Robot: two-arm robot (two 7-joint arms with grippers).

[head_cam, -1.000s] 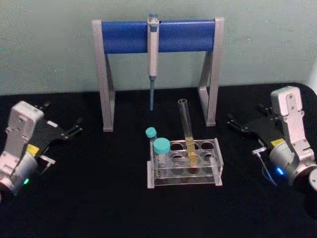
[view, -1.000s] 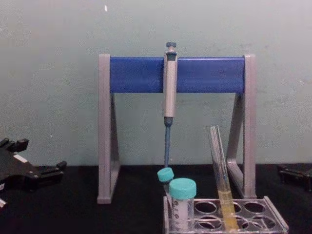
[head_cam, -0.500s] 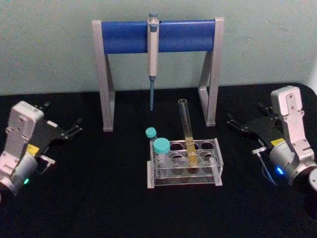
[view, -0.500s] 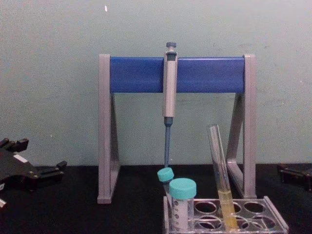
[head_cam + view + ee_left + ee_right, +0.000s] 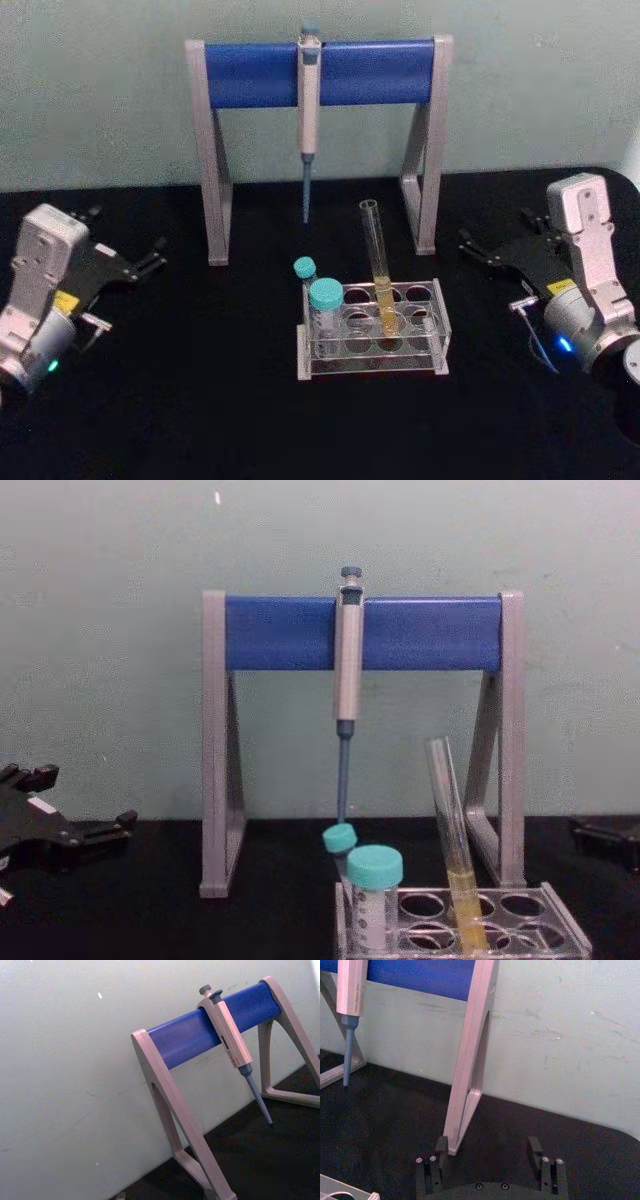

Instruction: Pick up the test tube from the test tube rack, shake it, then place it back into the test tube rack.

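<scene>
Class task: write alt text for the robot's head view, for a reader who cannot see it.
A long clear test tube with yellow liquid leans in a clear test tube rack on a black table, beside two teal-capped tubes. Behind stands a grey-and-blue pipette stand holding a pipette. The open left hand and right hand rest at either side.

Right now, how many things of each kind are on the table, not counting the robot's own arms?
Test tube, capless, with yellow liquid: 1
Teal-capped tubes: 2
Test tube rack: 1
Pipette stand: 1
Pipette: 1
Total: 6
</scene>
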